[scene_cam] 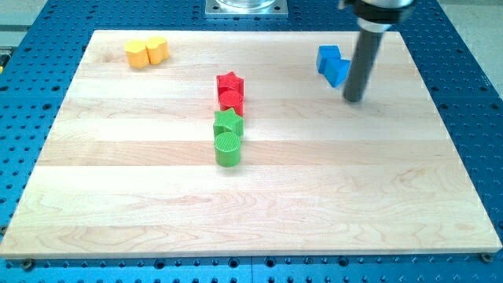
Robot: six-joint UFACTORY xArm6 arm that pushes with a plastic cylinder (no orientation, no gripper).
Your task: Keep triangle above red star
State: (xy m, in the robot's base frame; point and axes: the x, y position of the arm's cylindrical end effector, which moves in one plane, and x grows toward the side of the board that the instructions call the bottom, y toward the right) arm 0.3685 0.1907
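Camera view showed our tip [354, 99], a bare rod with no jaws, just right of the blue triangle [333, 65], itself up and right of the red star [229, 82]; we judged an off-centre push could spin it aside.

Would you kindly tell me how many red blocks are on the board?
2: the red star near the board's middle, and the red cylinder touching it just below, right above the green star. None looks hidden.
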